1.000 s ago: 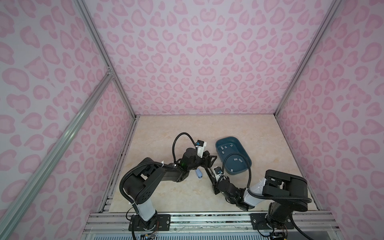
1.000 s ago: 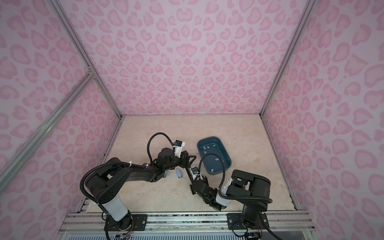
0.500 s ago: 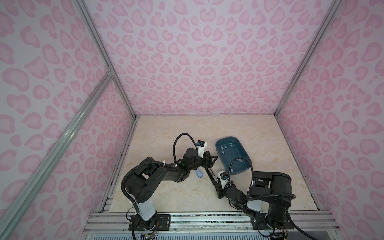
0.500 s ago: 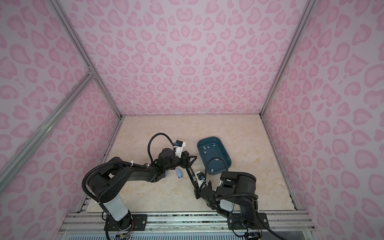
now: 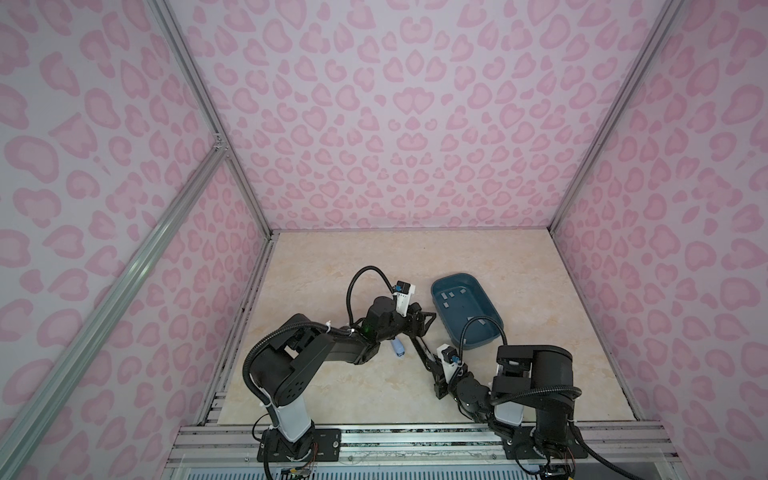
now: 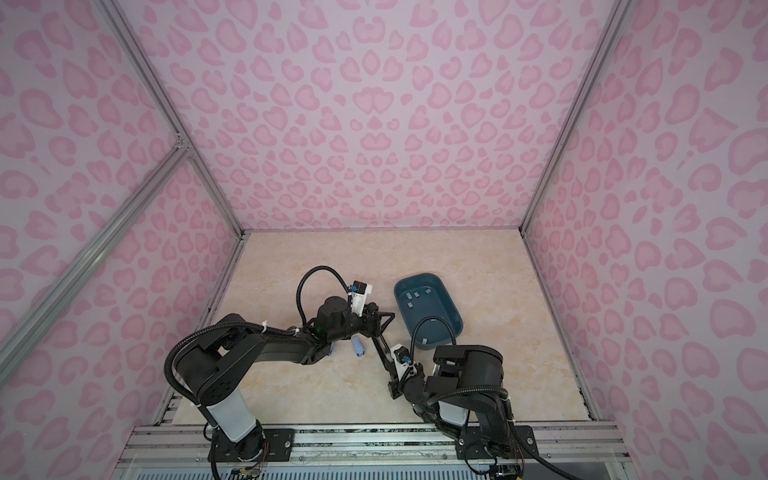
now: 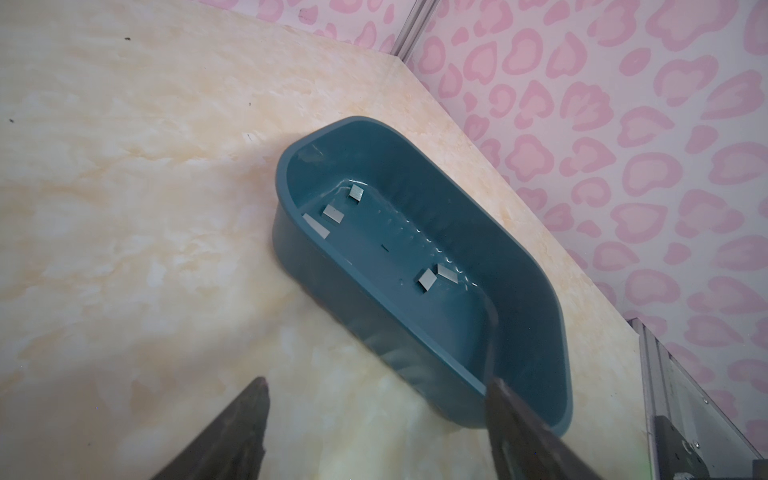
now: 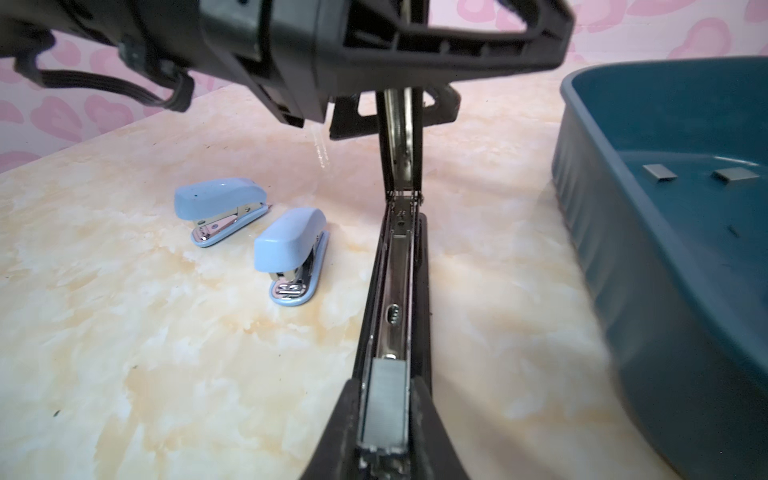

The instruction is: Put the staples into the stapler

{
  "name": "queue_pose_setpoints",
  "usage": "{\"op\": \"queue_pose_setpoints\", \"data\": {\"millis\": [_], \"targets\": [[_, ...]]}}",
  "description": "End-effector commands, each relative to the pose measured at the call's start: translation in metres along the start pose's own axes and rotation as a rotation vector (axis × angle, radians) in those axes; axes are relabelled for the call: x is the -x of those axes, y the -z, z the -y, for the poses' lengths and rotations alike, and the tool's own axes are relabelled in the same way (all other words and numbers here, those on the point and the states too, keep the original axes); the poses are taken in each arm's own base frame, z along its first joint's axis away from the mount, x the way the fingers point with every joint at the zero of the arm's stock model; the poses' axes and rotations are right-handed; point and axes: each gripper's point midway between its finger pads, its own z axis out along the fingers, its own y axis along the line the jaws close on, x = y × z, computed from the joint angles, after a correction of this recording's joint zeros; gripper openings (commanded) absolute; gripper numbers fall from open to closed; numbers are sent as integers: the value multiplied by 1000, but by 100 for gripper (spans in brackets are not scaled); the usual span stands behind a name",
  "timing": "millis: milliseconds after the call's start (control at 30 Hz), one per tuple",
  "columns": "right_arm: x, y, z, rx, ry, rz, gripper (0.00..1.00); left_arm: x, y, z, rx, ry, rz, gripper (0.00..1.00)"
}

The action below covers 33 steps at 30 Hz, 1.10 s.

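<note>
Staples (image 8: 386, 399) in one grey strip sit in the open metal channel of the long black stapler (image 8: 399, 257), at its near end. The stapler lies on the worktop (image 5: 353, 291) between the two arms in both top views (image 5: 422, 353), and its top arm stands up at the far end, under the left gripper (image 5: 419, 326).

Compared with a second ago, the right gripper (image 8: 386, 390) has drawn back along the stapler toward the near edge, and the bulk of the right arm has swung in to the left. The left arm and the stapler lie as they did.

The right fingers (image 8: 336, 432) are narrow, closed in against both sides of the channel with the strip between them. I cannot tell whether they pinch the strip itself. The left fingers (image 7: 232, 432) stand wide apart above the worktop, near the teal bin (image 7: 316, 270).

More loose strips (image 7: 332, 214) lie scattered on the bin's floor, right of the stapler. Two small blue staplers (image 8: 224, 205) rest closed on the worktop to its left.
</note>
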Motion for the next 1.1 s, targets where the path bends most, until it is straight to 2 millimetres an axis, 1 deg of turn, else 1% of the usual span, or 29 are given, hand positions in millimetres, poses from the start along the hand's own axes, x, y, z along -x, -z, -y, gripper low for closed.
{"op": "queue_pose_setpoints", "data": {"millis": [0,167,267,400,533,567,667,867,1067], "targets": [[7,0,-1,-1,-15,31,15,-9,3,5,-17,7,-58,89],[10,2,2,-9,-19,38,13,-7,15,24,-57,-37,-51,100],[10,3,2,-9,-22,39,12,-11,17,28,-57,-53,-57,96],[10,2,2,-9,-24,37,11,-15,13,27,-58,-48,-68,96],[10,3,2,-9,-26,38,11,-14,14,27,-56,-44,-62,96],[11,4,2,-8,-28,40,12,-13,15,29,-63,-45,-61,96],[14,6,4,-10,-29,47,19,-11,21,36,-86,-56,-55,96],[16,6,2,-8,-24,54,18,-2,30,38,-67,-59,-34,96],[12,6,5,-23,-22,46,18,12,37,42,-50,-43,-1,96]]}}
